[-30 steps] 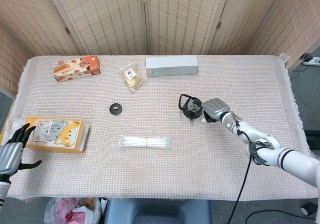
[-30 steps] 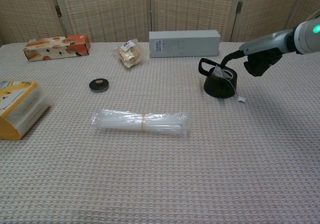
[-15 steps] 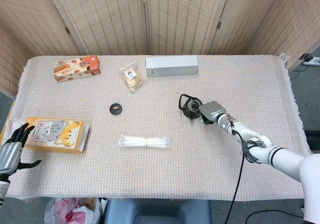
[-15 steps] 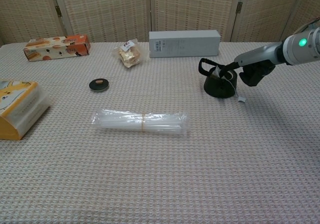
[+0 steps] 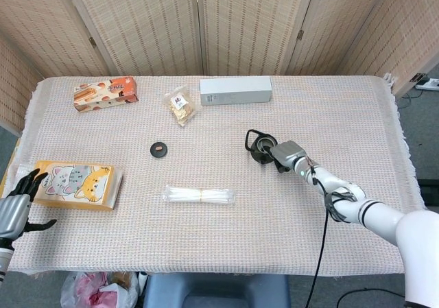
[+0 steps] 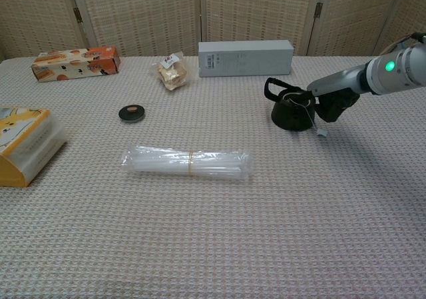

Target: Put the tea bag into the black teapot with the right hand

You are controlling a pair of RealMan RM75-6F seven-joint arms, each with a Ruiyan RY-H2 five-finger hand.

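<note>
Held low over the desk point(image 5: 329, 109), the right hand point(image 6: 331, 104) sits just at the 3 o'clock side of the one small black teapot point(image 6: 291, 110), dark fingers touching or almost touching its rim; whether it pinches anything cannot be told from either view. One tea bag point(image 6: 295, 98) shows as a pale patch inside the teapot's open mouth, its thin string running over the rim down to a small white paper tag point(image 6: 321, 133) lying on the cloth at the pot's 4 o'clock. Teapot handle loops out toward 10 o'clock.

Left hand point(image 5: 17, 207) hangs off the desk edge at 8 o'clock in the head view, fingers spread apart, holding nothing, just beside one yellow cat-print box point(image 5: 77, 183).

Other items, one each:
- round black teapot lid with a tan knob point(image 5: 159, 149), well apart from the pot at its 9 o'clock
- clear plastic-wrapped bundle of white sticks point(image 5: 199, 195), at 5 o'clock of the lid
- orange snack box point(image 5: 105, 92) at far 10 o'clock
- small clear bag of tan snacks point(image 5: 180, 106) near desk centre back
- long white-grey carton point(image 5: 235, 90) at 12 o'clock

Woven folding screens point(image 5: 219, 20) stand behind the desk.
</note>
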